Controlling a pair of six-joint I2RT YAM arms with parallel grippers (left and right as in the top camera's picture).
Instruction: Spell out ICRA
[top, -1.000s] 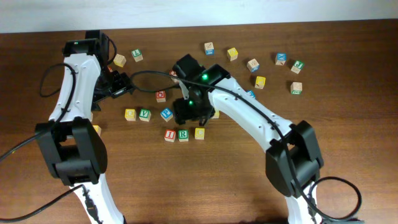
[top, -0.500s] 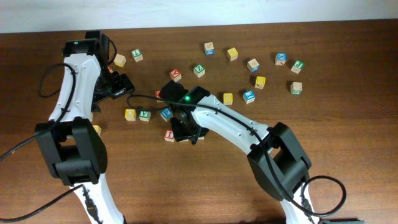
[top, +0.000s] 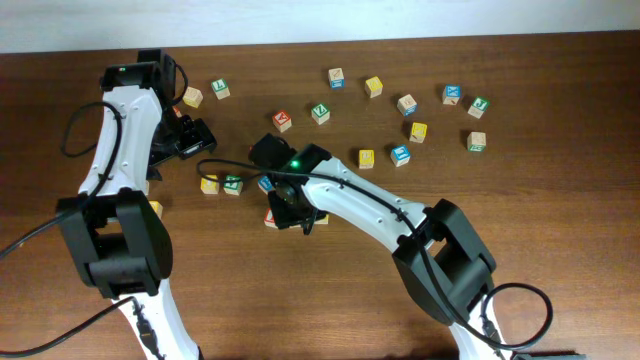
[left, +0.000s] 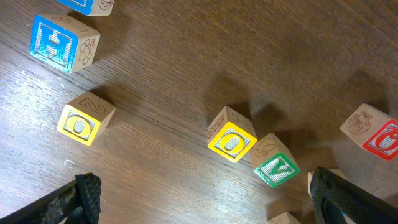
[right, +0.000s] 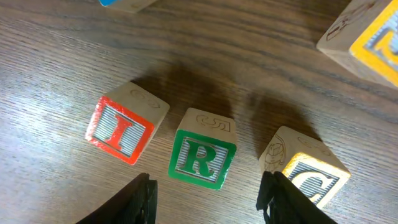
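The right pincer (right: 207, 185) is hanging low over a short row of 3 small wooden letter cubes on the brown wooden tabletop (top: 560, 250). Its 2 black fingers (right: 140, 199) are standing apart and gripping nothing. The green-faced wooden cube lettered R (right: 202, 155) is sitting in line with the gap between them, with bare wood showing on either side of it. The red-faced wooden cube lettered I (right: 123, 129) is lying just beside it on one flank, turned slightly askew. The yellow-faced wooden cube lettered C (right: 308, 171) is lying on the other flank, also askew, with a narrow gap to the R. From overhead, this arm is covering most of the row.

Further back, a lone red-faced wooden cube (top: 282, 121) is lying well apart from the row. Its letter is looking like an A, but it is too small to tell for sure.

The left pincer (left: 204, 183) is spread wide and holding nothing. It is hovering over a yellow-faced wooden cube lettered O (left: 231, 140) and a green-faced wooden cube lettered V (left: 275, 168), which are touching at a corner.
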